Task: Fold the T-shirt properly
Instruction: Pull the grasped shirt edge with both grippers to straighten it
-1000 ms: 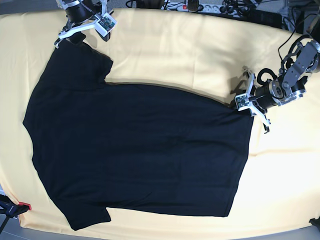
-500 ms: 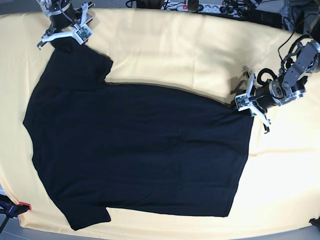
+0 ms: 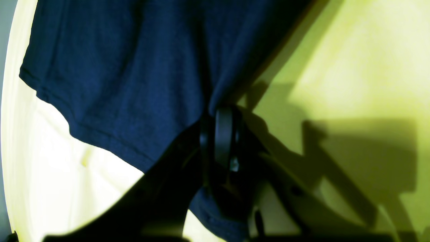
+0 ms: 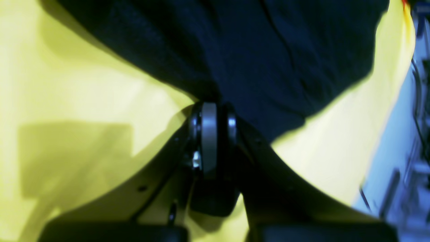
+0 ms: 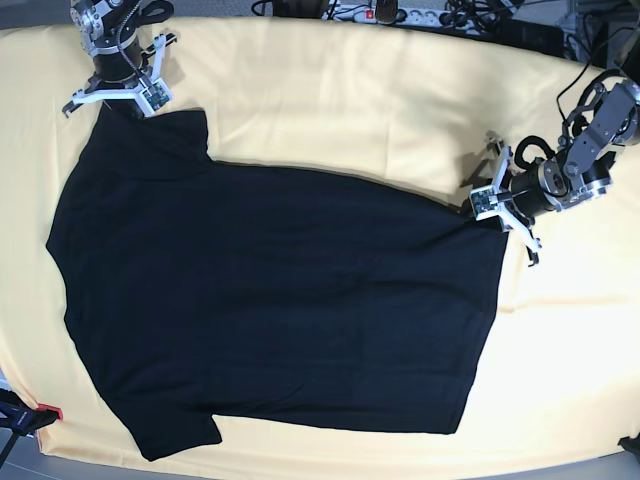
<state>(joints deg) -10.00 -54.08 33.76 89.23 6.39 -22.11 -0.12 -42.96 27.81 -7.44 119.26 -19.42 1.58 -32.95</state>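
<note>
Fingers (image 3: 223, 134) of my left arm are clenched on the hem corner of the T-shirt (image 5: 270, 300), pinching the dark cloth near the right edge of the bench (image 5: 380, 100). Left wrist view: cloth bunches into the pinch, hem edge running off to the left over the yellow cover.

Fingers (image 4: 215, 134) of my right arm are likewise clamped on cloth, at the tip of a sleeve by the far left corner of the bench. Right wrist view: black fabric fans out above the closed pads.

T-shirt lies flat, plain black side up, spread across the middle and left of the bench. Other sleeve points to the near left corner. Hem side faces the right edge. Power strips (image 5: 385, 14) and cables sit beyond the far edge.
</note>
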